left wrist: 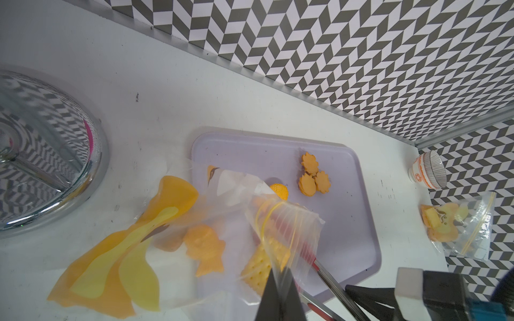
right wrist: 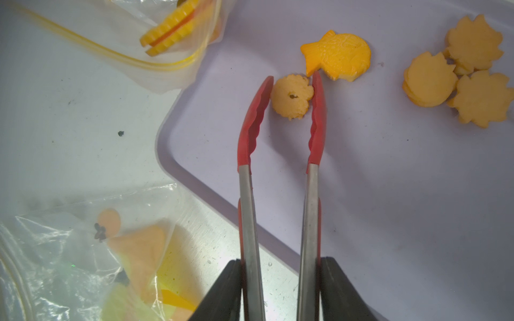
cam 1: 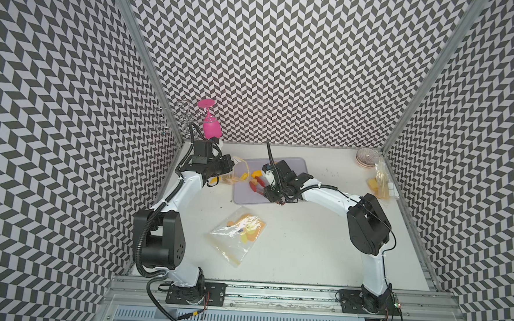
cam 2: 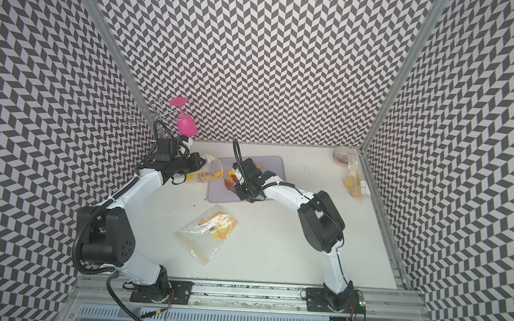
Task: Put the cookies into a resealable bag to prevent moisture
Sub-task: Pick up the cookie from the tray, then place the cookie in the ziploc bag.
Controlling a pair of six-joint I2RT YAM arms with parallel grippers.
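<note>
Loose cookies lie on the lavender tray (cam 1: 294, 166): a fish (right wrist: 338, 54), several leaf shapes (right wrist: 429, 79) and a small scalloped round (right wrist: 292, 96). My right gripper (right wrist: 281, 261) holds red-tipped tongs (right wrist: 249, 222). The tong tips closely flank the round cookie on the tray. At the tray's left edge my left gripper (left wrist: 281, 278) is shut on the rim of the clear resealable bag (left wrist: 289, 222) and holds its mouth up. That bag holds a cracker (left wrist: 258, 266) and a fish-shaped cookie (left wrist: 205, 247). Both grippers show in a top view, the left gripper (cam 1: 231, 164) and the right gripper (cam 1: 267, 192).
A second bag, empty, lies mid-table in front of the tray. A third bag (cam 1: 381, 186) and stacked bowls (cam 1: 366, 158) sit at the far right wall. A pink glass (cam 1: 210, 125) hangs on a chrome rack (left wrist: 41, 152) in the back left corner.
</note>
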